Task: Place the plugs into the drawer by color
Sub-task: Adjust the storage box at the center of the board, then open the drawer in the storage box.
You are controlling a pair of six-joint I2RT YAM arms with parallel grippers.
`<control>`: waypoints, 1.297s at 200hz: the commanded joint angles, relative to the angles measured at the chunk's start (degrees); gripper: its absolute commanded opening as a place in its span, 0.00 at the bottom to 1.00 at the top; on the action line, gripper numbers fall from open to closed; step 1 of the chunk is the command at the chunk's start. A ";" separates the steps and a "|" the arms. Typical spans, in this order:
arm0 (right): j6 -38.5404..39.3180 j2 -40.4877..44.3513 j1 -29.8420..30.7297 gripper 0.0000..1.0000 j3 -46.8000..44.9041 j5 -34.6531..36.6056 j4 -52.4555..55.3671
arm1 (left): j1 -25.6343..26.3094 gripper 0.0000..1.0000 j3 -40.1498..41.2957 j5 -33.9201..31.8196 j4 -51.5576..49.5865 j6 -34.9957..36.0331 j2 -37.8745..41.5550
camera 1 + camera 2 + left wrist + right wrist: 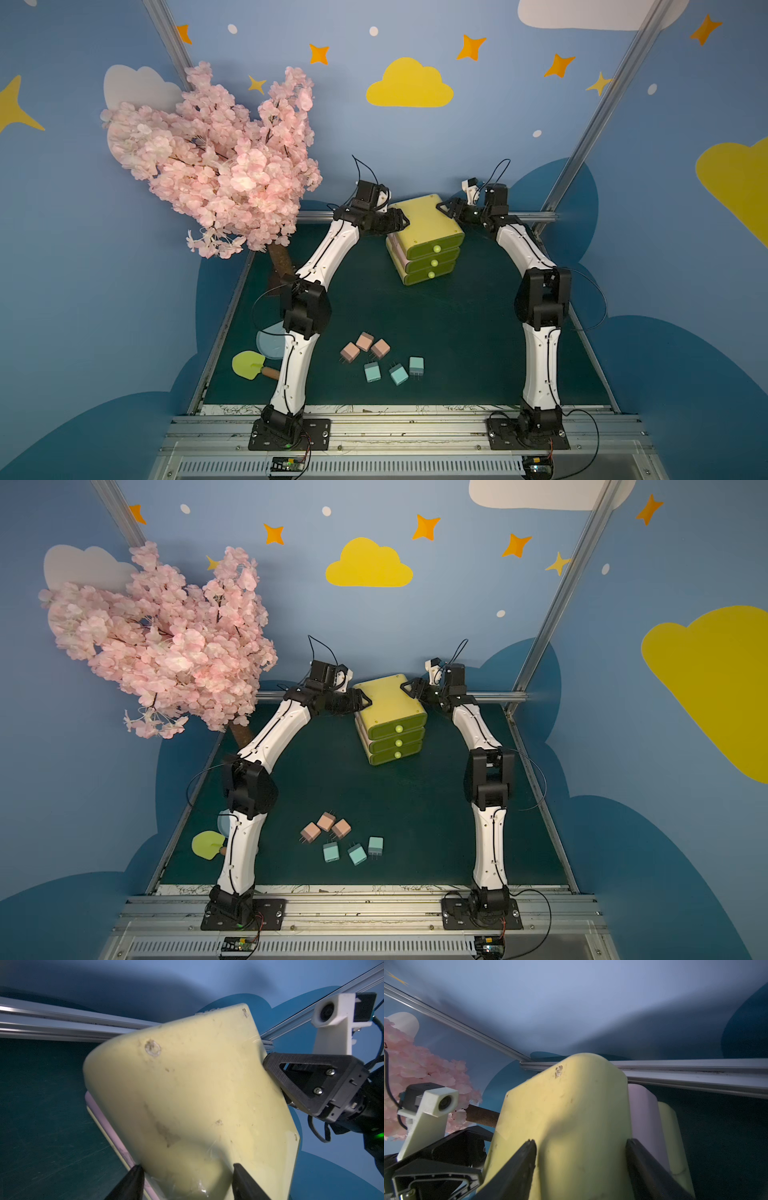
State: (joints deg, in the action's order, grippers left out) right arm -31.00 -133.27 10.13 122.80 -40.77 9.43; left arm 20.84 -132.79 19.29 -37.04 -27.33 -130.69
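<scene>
Left pincer (402, 220) and right pincer (444, 207) tight around the drawer (426, 232): yellow-green, three-tiered, pale knobs (436, 248), scuffed top (197, 1076).

Dim bluish light, blurred wrist close-ups.

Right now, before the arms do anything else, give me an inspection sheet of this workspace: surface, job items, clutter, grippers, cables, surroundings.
Surface: dark green mat, lightly scratched.
Job's things: drawer cabinet at the back, its three drawers appear shut; three pink plugs and three blue plugs loose near the front; no green plugs seen.
Clutter: blue plate and green spatula, partly hidden by the left arm.
Grippers: left gripper and right gripper each clamp an opposite side of the cabinet's top.
Cables: a black cable loops off each arm, away from the plugs.
Surroundings: pink blossom tree at the back left; blue walls; aluminium frame.
</scene>
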 commanded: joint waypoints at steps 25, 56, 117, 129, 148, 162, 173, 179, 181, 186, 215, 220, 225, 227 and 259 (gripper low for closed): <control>0.37 -1.75 5.38 0.70 1.27 -8.88 4.02 | 3.29 0.67 3.68 4.62 5.27 0.35 4.38; -0.56 -0.93 2.63 0.70 2.86 -8.71 4.19 | 2.41 0.67 3.81 3.56 4.00 0.51 4.48; -4.03 9.13 -5.97 0.70 -5.93 -6.93 -0.16 | 1.05 0.67 4.30 1.88 3.54 0.92 5.36; -5.91 12.74 -7.06 0.70 -12.07 -5.77 -3.75 | 0.89 0.67 4.30 1.76 3.77 0.81 5.49; -9.00 19.55 -7.94 0.70 -25.33 -3.02 -12.47 | 0.81 0.67 4.21 1.69 4.16 0.52 5.54; -11.60 24.56 -8.28 0.70 -35.22 -0.19 -18.18 | 0.85 0.68 3.99 1.72 4.21 0.19 5.54; -14.83 28.02 -8.30 0.69 -43.08 1.55 -23.24 | 0.76 0.68 3.95 1.57 4.17 -0.11 5.62; -16.58 29.72 -8.15 0.68 -47.41 2.55 -26.28 | 0.78 0.69 3.99 1.42 4.08 -0.25 5.71; -17.19 30.26 -8.10 0.68 -48.91 2.94 -27.44 | 0.78 0.69 4.02 1.38 4.08 -0.33 5.78; -18.63 31.58 -7.90 0.67 -52.31 3.69 -30.50 | 0.82 0.69 4.11 1.37 4.08 -0.36 5.87; -23.93 36.55 -4.66 0.64 -69.63 8.93 -45.72 | 0.76 0.74 4.89 1.45 4.34 -1.09 6.32; -24.22 37.04 -3.72 0.63 -71.43 9.56 -47.42 | 0.80 0.75 5.04 1.53 4.50 -1.19 6.41; -24.28 37.27 -2.84 0.63 -72.80 10.01 -48.35 | 0.78 0.76 5.17 1.57 4.60 -1.30 6.48; -24.28 37.35 -2.44 0.63 -73.32 10.12 -49.33 | 0.83 0.76 5.28 1.62 4.60 -1.31 6.50; -23.78 36.01 2.11 0.59 -76.38 10.05 -53.46 | 0.94 0.78 5.73 1.21 4.08 -1.16 6.73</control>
State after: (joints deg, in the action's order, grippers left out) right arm -53.45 -98.21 9.65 46.63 -32.56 -32.62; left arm 21.28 -127.57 19.46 -34.30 -28.73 -126.96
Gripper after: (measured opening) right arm 0.605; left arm 0.780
